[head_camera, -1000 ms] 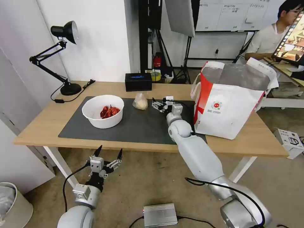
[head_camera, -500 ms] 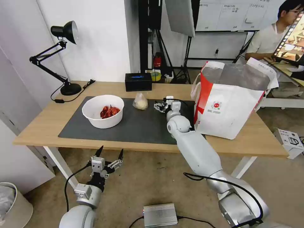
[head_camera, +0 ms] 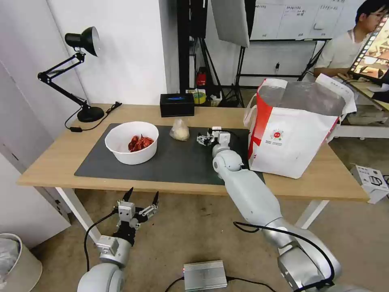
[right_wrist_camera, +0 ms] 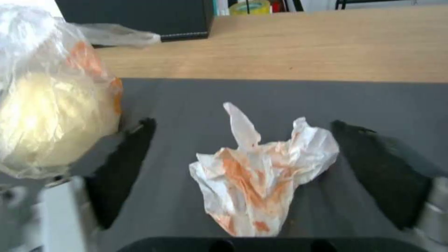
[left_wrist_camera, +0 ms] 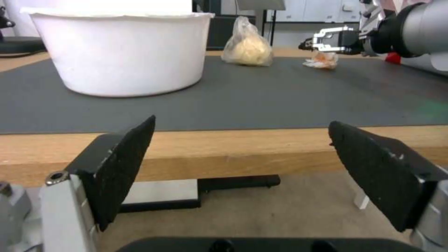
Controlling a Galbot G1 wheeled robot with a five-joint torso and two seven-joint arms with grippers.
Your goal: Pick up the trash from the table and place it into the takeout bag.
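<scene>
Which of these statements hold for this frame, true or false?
1. The crumpled white tissue with orange stains lies between the open right gripper's fingers. True.
2. The left gripper holds the white bowl of red shells. False: it hangs open below the table edge.
3. The small clear knotted bag sits on the dark grey mat. True.
4. The large white takeout bag with red side lies flat. False: it stands upright, open.

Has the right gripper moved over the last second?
Yes. The right gripper has moved down, toward the crumpled tissue on the mat; both bags stay put.
</scene>
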